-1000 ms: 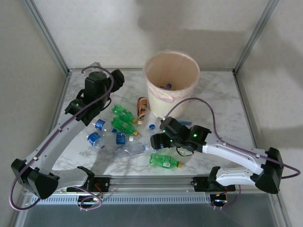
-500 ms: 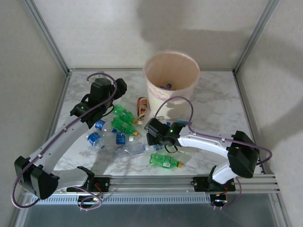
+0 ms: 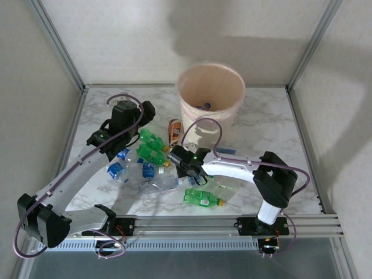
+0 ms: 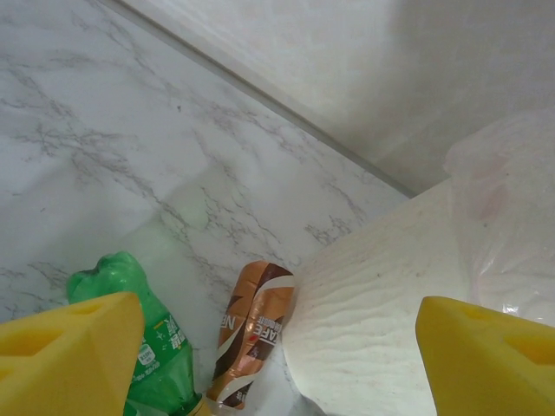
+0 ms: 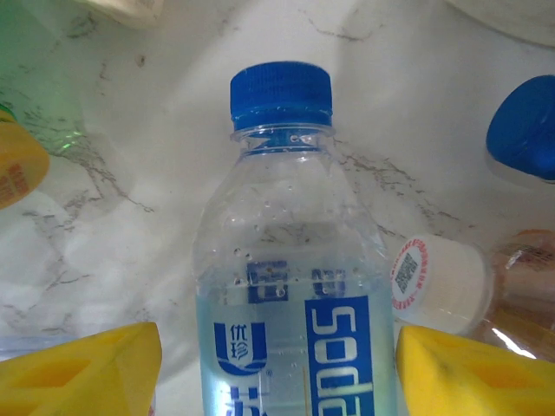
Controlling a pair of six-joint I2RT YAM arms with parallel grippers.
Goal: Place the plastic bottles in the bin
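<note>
Several plastic bottles lie on the marble left of the bin (image 3: 204, 125): two green ones (image 3: 152, 146), a brown-orange one (image 3: 174, 131) and a crushed clear one (image 3: 158, 185). Another green bottle (image 3: 202, 198) lies nearer the front. My right gripper (image 3: 176, 158) is low over the cluster. Its yellow fingers (image 5: 82, 373) straddle a clear soda bottle (image 5: 295, 286) with a blue cap (image 5: 280, 91); a sliver of marble shows beside the left finger. My left gripper (image 4: 279, 347) hangs open and empty high above the table, left of the brown-orange bottle (image 4: 251, 334) and the bin.
The bin's thin liner (image 4: 512, 208) hangs over its rim, and a bottle lies inside the bin (image 3: 203, 106). Blue-labelled bottles (image 3: 116, 170) lie at the cluster's left. A white-capped bottle (image 5: 438, 284) and a blue cap (image 5: 525, 126) sit right of the straddled bottle. Frame posts rise at the back corners.
My right arm has swung left across the table into the bottle cluster and its jaws have narrowed around the soda bottle. My left gripper has shifted slightly right and nearer.
</note>
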